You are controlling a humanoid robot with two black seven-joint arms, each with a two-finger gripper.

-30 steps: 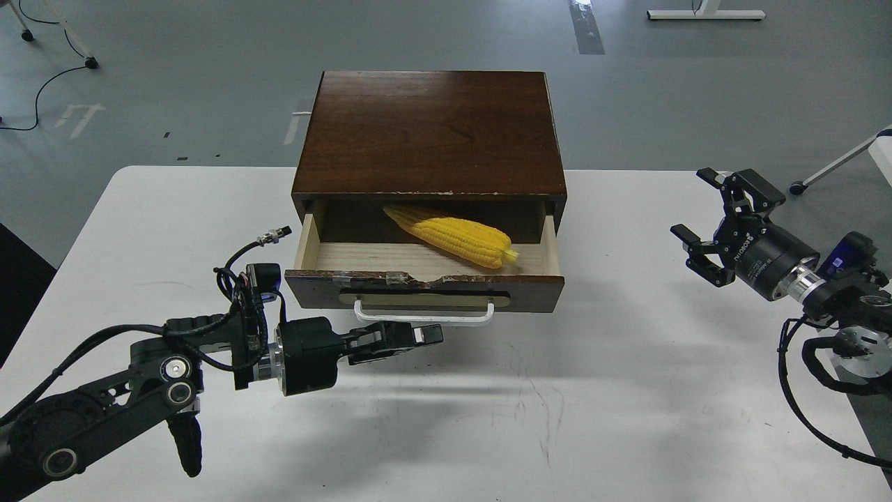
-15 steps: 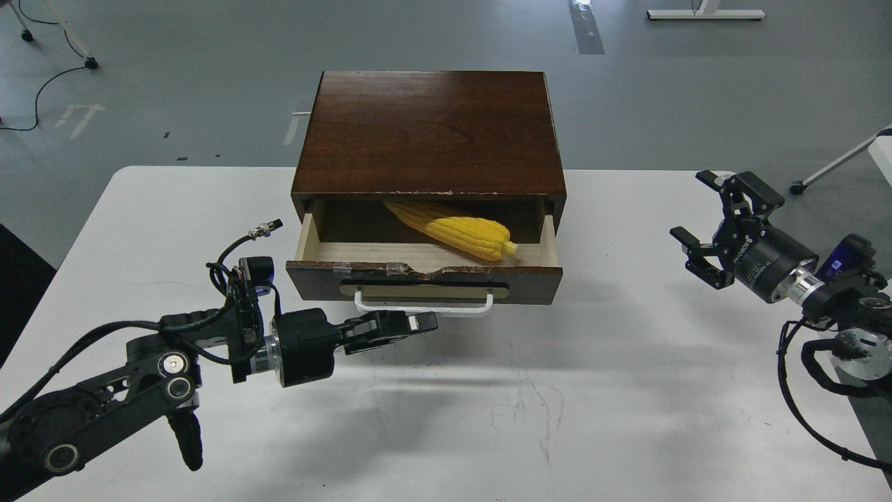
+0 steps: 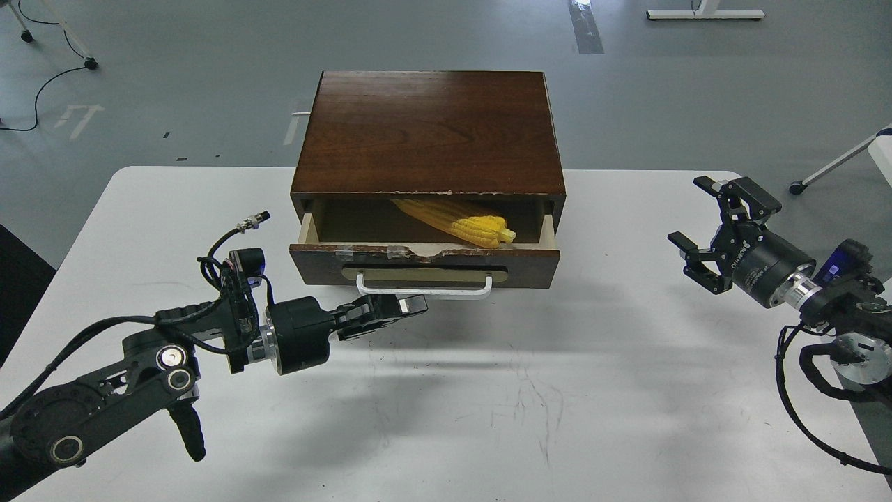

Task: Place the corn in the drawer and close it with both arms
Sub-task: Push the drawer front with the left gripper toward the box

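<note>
The dark brown cabinet [image 3: 428,132] stands at the table's far middle. Its drawer [image 3: 533,259] is pulled out only a little. The yellow corn [image 3: 482,228] lies inside, its tapered end under the cabinet top. My left gripper [image 3: 415,305] is shut with its tip just below the left part of the white bar handle [image 3: 424,291], at the drawer front. I cannot tell whether it touches. My right gripper [image 3: 688,211] is open and empty, well to the right of the drawer above the table.
The white table [image 3: 557,390] stretches in front of the cabinet between both arms. Grey floor lies beyond, with a cable at the far left [image 3: 42,84] and a table leg with a caster at the right [image 3: 829,171].
The drawer has slid inward, so less of the corn and pale interior shows. My left gripper moved forward with the drawer front. The right gripper shifted slightly.
</note>
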